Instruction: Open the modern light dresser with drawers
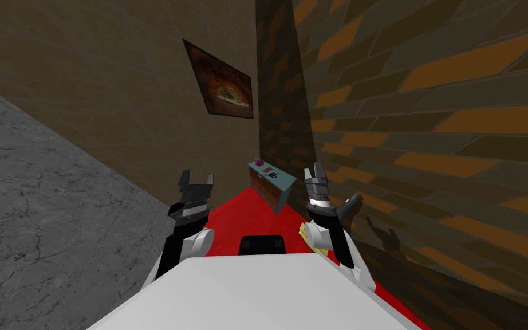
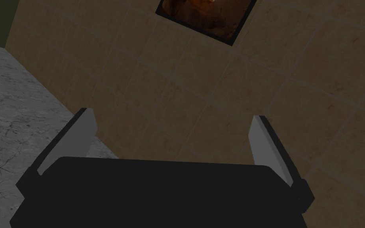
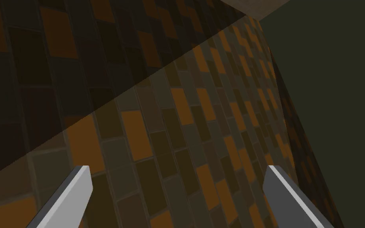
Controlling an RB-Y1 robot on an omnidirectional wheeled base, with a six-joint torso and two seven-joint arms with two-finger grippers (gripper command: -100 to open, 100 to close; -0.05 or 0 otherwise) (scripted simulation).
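Note:
The dresser (image 1: 272,184) stands some way ahead of me against the brick wall, small in the head view, with a pale blue-grey top and brown drawer fronts that look closed. A small pink thing (image 1: 259,161) and dark flat items lie on its top. My left gripper (image 1: 197,179) (image 2: 172,114) is raised in front of my chest, open and holding nothing, well short of the dresser. My right gripper (image 1: 314,171) (image 3: 177,168) is raised beside it, also open and holding nothing, with its fingers towards the brick wall.
A red rug (image 1: 231,215) runs from my base to the dresser. The orange and brown brick wall (image 1: 429,143) is close on my right. A tan tiled wall with a dark picture (image 1: 220,80) lies ahead, grey stone wall (image 1: 39,189) to the left.

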